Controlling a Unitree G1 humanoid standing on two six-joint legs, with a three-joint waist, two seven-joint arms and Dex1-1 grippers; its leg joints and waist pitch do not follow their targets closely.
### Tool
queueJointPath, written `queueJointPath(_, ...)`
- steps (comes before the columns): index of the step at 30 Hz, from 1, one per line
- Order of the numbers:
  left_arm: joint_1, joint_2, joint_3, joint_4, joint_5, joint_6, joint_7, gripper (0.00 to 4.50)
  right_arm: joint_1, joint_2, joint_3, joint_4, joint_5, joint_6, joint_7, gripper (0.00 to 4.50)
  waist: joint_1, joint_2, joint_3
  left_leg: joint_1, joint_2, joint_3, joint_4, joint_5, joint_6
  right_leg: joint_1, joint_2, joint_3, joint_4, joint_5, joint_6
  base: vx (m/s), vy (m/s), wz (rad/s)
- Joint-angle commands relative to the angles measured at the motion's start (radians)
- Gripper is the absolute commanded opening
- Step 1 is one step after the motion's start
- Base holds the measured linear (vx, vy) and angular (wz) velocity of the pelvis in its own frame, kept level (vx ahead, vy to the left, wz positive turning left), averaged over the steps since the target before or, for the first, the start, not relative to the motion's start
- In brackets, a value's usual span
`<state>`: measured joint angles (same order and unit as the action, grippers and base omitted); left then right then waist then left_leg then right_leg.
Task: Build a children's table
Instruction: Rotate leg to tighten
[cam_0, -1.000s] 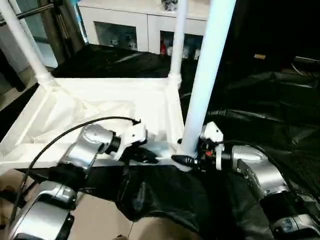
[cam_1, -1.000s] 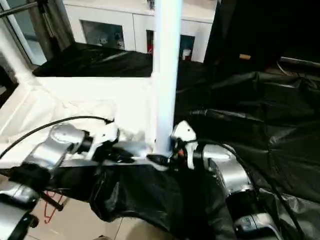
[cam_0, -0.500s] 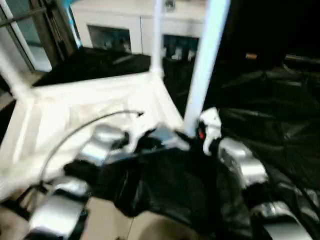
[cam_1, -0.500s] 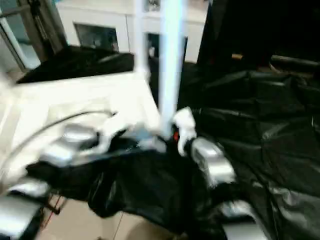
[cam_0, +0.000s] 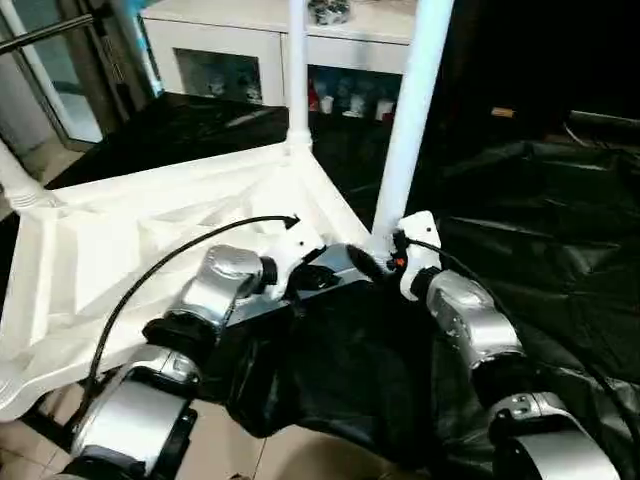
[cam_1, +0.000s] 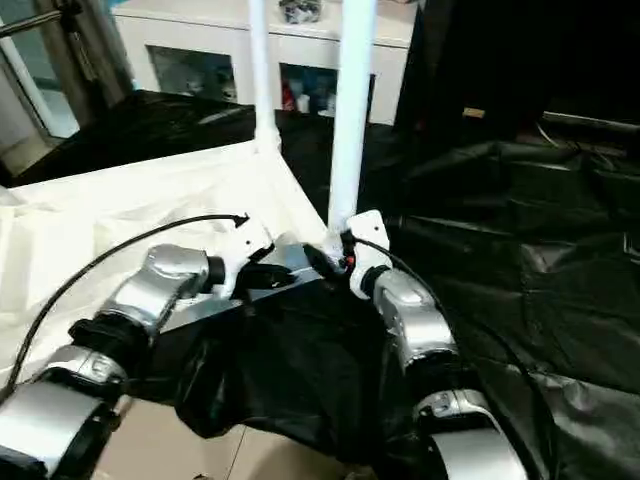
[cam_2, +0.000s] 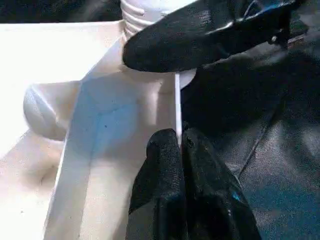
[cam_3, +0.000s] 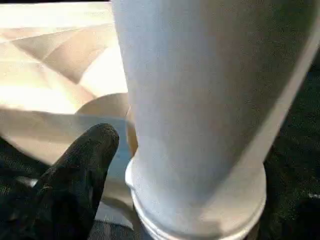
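Note:
The children's table lies upside down: the white ribbed tabletop faces up. One white leg stands in the near right corner socket, a second leg at the far corner and a third leg at the left. My left gripper is shut on the thin rim of the tabletop beside the near leg's socket. My right gripper is at the base of that leg, open. One black finger stands a little apart from the tube and the other is hidden behind it.
A black sheet covers the ground to the right and under my arms. A white glass-fronted cabinet stands behind the table. A black cable arcs over my left forearm. Beige floor lies at the near left.
The tabletop has swung round, its near right corner now farther from me, and both grippers went with it. My right gripper's fingers have spread away from the leg. The view also shifted.

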<state>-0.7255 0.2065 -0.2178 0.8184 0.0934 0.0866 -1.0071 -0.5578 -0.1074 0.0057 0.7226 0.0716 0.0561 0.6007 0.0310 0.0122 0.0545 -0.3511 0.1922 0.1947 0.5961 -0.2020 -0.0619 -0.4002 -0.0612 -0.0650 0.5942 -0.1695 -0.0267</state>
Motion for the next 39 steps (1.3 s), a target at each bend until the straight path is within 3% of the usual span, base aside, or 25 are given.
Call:
queueJointPath(1, 0.004, -0.017, -0.041, -0.069, -0.036, -0.056, -0.083, 0.0, 0.04, 0.041, 0.146, -0.039, 0.022, 0.021, 0.198, 3.96, 0.005, -0.002, -0.066, -0.005, 0.042, -0.023, -0.072, -0.162, 0.072, 0.057, -0.087, 0.052, -0.069, -0.204, -0.231, 0.0, 0.0, 0.0)
queueJointPath(3, 0.019, 0.004, -0.05, -0.094, -0.049, -0.066, -0.141, 0.0, 0.05, 0.018, 0.147, -0.064, 0.037, 0.031, 0.244, 3.96, 0.006, 0.002, -0.069, -0.003, 0.045, -0.021, -0.07, -0.137, 0.082, 0.055, -0.083, 0.05, -0.061, -0.143, -0.251, 0.0, 0.0, 0.0)
queueJointPath(4, 0.025, 0.014, -0.054, -0.104, -0.054, -0.073, -0.166, 0.0, 0.053, 0.008, 0.147, -0.074, 0.045, 0.038, 0.264, 3.96, 0.007, -0.001, -0.069, -0.001, 0.045, -0.02, -0.069, -0.132, 0.085, 0.055, -0.084, 0.051, -0.06, -0.128, -0.259, 0.0, 0.0, 0.0)
queueJointPath(5, 0.039, 0.041, -0.065, -0.125, -0.061, -0.076, -0.222, 0.0, 0.063, -0.024, 0.151, -0.101, 0.051, 0.05, 0.317, 3.96, 0.013, 0.004, -0.069, -0.001, 0.048, -0.017, -0.068, -0.113, 0.097, 0.055, -0.083, 0.05, -0.054, -0.086, -0.277, 0.0, 0.0, 0.0)
queueJointPath(7, 0.048, 0.063, -0.072, -0.137, -0.065, -0.079, -0.265, 0.0, 0.071, -0.057, 0.159, -0.124, 0.053, 0.061, 0.372, 3.96, 0.016, 0.004, -0.07, -0.001, 0.05, -0.016, -0.067, -0.119, 0.1, 0.055, -0.082, 0.049, -0.05, -0.076, -0.282, 0.0, 0.0, 0.0)
queueJointPath(14, 0.055, 0.099, -0.074, -0.14, -0.063, -0.088, -0.329, 0.0, 0.098, -0.147, 0.19, -0.192, 0.044, 0.086, 0.514, 3.96, 0.029, 0.003, -0.062, 0.004, 0.049, -0.015, -0.072, -0.169, 0.067, 0.052, -0.085, 0.051, -0.065, -0.195, -0.252, 0.0, 0.0, 0.0)
queueJointPath(15, 0.057, 0.104, -0.075, -0.142, -0.063, -0.088, -0.336, 0.0, 0.101, -0.155, 0.193, -0.2, 0.044, 0.091, 0.525, 3.8, 0.031, 0.002, -0.063, 0.004, 0.048, -0.016, -0.071, -0.17, 0.063, 0.052, -0.085, 0.051, -0.064, -0.205, -0.247, 0.0, 0.0, 0.0)
queueJointPath(25, 0.057, 0.099, -0.065, -0.148, -0.071, -0.075, -0.344, 0.0, 0.116, -0.149, 0.187, -0.232, 0.078, 0.136, 0.544, 2.97, 0.033, 0.001, -0.066, 0.002, 0.047, -0.017, -0.07, -0.142, 0.06, 0.053, -0.084, 0.05, -0.06, -0.174, -0.246, 0.0, 0.0, 0.0)
queueJointPath(29, 0.048, 0.077, -0.057, -0.129, -0.07, -0.065, -0.297, 0.0, 0.114, -0.118, 0.175, -0.203, 0.063, 0.148, 0.467, 2.89, 0.032, 0.002, -0.063, 0.003, 0.046, -0.017, -0.071, -0.164, 0.05, 0.051, -0.085, 0.049, -0.066, -0.218, -0.239, 0.0, 0.0, 0.0)
queueJointPath(30, 0.027, 0.054, -0.048, -0.096, -0.058, -0.055, -0.227, 0.0, 0.087, -0.079, 0.153, -0.131, 0.023, 0.142, 0.324, 2.88, 0.03, 0.001, -0.06, 0.005, 0.046, -0.017, -0.073, -0.179, 0.043, 0.048, -0.085, 0.049, -0.071, -0.256, -0.23, 0.0, 0.0, 0.0)
queueJointPath(34, -0.026, -0.002, -0.027, -0.026, -0.026, -0.038, -0.064, 0.0, 0.042, 0.008, 0.091, -0.021, -0.005, 0.139, 0.063, 2.86, 0.011, 0.002, -0.052, 0.016, 0.038, -0.024, -0.078, -0.254, -0.006, 0.036, -0.088, 0.049, -0.093, -0.445, -0.179, 0.0, 0.0, 0.0)
queueJointPath(35, -0.042, -0.019, -0.024, -0.009, -0.017, -0.028, -0.019, 0.0, 0.031, 0.033, 0.071, 0.0, -0.001, 0.147, 0.0, 2.86, 0.01, 0.0, -0.053, 0.015, 0.037, -0.027, -0.08, -0.257, -0.008, 0.04, -0.087, 0.046, -0.094, -0.462, -0.169, 0.0, 0.0, 0.0)
queueJointPath(37, -0.073, -0.063, -0.012, 0.025, -0.01, -0.012, 0.076, 0.0, 0.002, 0.082, 0.029, 0.056, 0.001, 0.151, -0.152, 2.85, 0.002, 0.0, -0.054, 0.017, 0.036, -0.026, -0.079, -0.258, -0.007, 0.036, -0.087, 0.048, -0.1, -0.467, -0.156, 0.0, 0.0, 0.0)
queueJointPath(39, -0.084, -0.083, -0.012, 0.033, -0.011, -0.014, 0.1, 0.0, -0.009, 0.099, 0.027, 0.072, 0.0, 0.146, -0.176, 2.85, 0.003, 0.0, -0.055, 0.016, 0.036, -0.025, -0.077, -0.252, 0.004, 0.036, -0.086, 0.049, -0.099, -0.444, -0.162, 0.0, 0.0, 0.0)
